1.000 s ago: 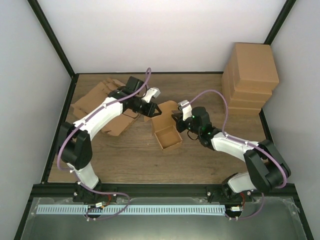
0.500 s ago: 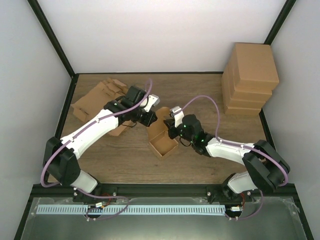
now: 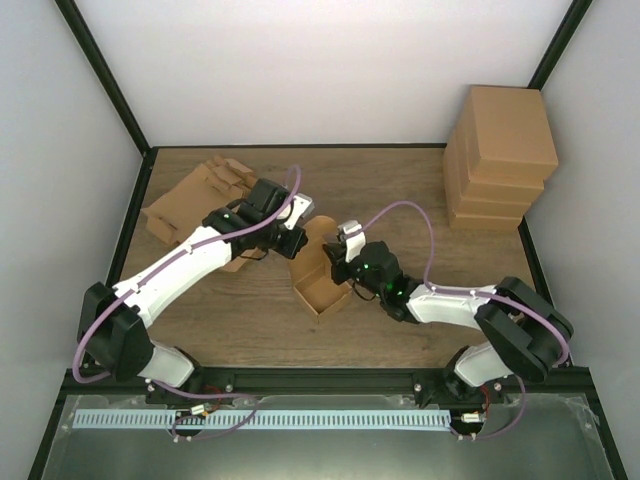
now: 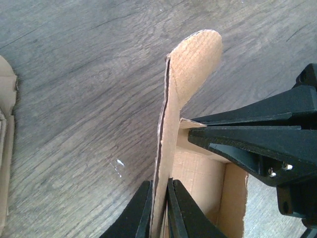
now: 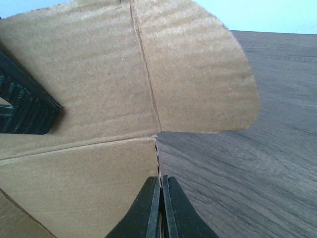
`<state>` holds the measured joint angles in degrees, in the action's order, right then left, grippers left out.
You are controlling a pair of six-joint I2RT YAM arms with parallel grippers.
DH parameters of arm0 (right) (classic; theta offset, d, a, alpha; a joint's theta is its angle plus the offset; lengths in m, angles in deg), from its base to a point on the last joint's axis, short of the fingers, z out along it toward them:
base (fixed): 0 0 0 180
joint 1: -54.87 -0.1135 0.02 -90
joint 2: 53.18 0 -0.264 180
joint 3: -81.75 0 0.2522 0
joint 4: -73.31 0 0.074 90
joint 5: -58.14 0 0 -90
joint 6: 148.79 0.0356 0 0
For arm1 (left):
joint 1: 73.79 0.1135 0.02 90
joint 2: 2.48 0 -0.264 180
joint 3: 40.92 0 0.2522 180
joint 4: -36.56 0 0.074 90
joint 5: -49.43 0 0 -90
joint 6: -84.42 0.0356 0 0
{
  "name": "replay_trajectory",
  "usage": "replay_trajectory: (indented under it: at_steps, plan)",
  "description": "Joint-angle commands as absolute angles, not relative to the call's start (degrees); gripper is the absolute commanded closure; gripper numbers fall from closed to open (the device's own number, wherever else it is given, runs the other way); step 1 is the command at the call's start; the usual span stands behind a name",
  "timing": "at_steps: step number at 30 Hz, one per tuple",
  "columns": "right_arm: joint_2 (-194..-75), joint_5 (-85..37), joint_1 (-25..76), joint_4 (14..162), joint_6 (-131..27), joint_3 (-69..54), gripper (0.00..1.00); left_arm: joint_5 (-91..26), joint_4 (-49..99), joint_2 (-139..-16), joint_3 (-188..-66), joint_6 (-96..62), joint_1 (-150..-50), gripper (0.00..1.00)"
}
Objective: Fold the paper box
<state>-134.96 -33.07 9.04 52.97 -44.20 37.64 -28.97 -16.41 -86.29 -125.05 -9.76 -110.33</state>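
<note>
Counting as we go: one table (image 3: 400, 190), two arms, the left arm (image 3: 180, 265) and the right arm (image 3: 450, 300). That makes two grippers, the left gripper (image 3: 297, 243) and the right gripper (image 3: 338, 262), plus two purple cables (image 3: 432, 235), one looping along each arm. There's one open paper box (image 3: 322, 285), one stack of closed boxes (image 3: 505, 140) that looks four high though the lower edges run together, and one pile of flat cardboard blanks (image 3: 185, 205), at least two sheets, exact number too close to call.

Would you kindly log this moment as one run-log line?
left gripper: shut on lid flap | right gripper: shut on paper box edge | status: top not yet closed
</note>
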Motion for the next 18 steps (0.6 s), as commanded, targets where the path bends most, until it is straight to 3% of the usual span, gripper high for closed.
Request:
replay_trajectory:
  at_steps: [1,8,18]
  plan:
    - [-138.2,-38.9,6.2,55.6,-42.8,36.4,0.99,-33.9,-17.3,-87.3,-123.5,-9.9,-110.2,0.91]
    - [-142.7,-39.2,6.0,53.4,-44.0,33.9,0.99,-40.0,-19.1,-89.4,-125.8,-9.9,-109.9,0.91]
    - [-142.7,-37.1,6.0,56.7,-47.9,30.9,0.99,-34.4,-19.2,-88.9,-125.8,-9.7,-109.9,0.91]
